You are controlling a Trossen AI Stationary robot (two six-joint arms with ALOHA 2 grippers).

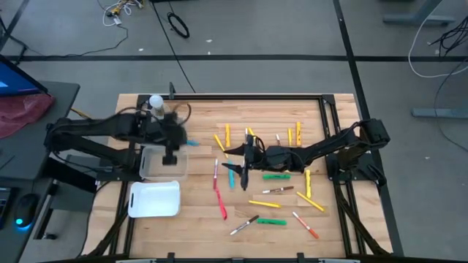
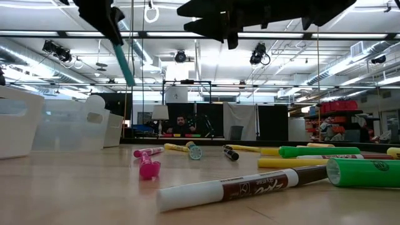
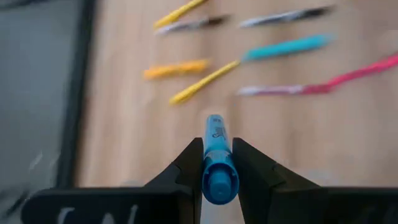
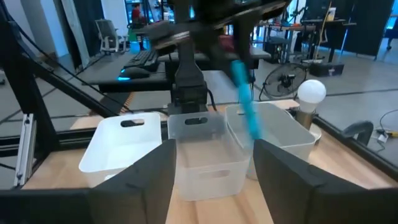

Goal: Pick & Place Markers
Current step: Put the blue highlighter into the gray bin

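Observation:
My left gripper (image 1: 175, 144) hovers over the clear bin (image 1: 162, 164) at the table's left, shut on a light-blue marker (image 3: 217, 155). That marker slants down below the fingers in the low view (image 2: 123, 59) and the right wrist view (image 4: 245, 106). My right gripper (image 1: 242, 161) stands open above the table's middle, nothing between its fingers (image 4: 149, 180). Several markers lie flat on the wood around it: a teal one (image 1: 232, 177), a green one (image 1: 276, 175), a red one (image 1: 221, 208), yellow ones (image 1: 264, 204) and a white one with dark ends (image 2: 237, 186). My left gripper pinches the light-blue marker between its two fingers (image 3: 186, 168), one on each side of the barrel (image 3: 218, 163). The marker lies along the fingers; its free end sticks out past the fingertips. It slants downward and is lifted clear, above the bin.
A white bin (image 1: 155, 199) stands beside the clear bin, nearer the front edge. A white knob-like object (image 1: 156, 102) stands at the far left by the left arm. A dark frame (image 1: 322, 117) runs along the table's far and right sides.

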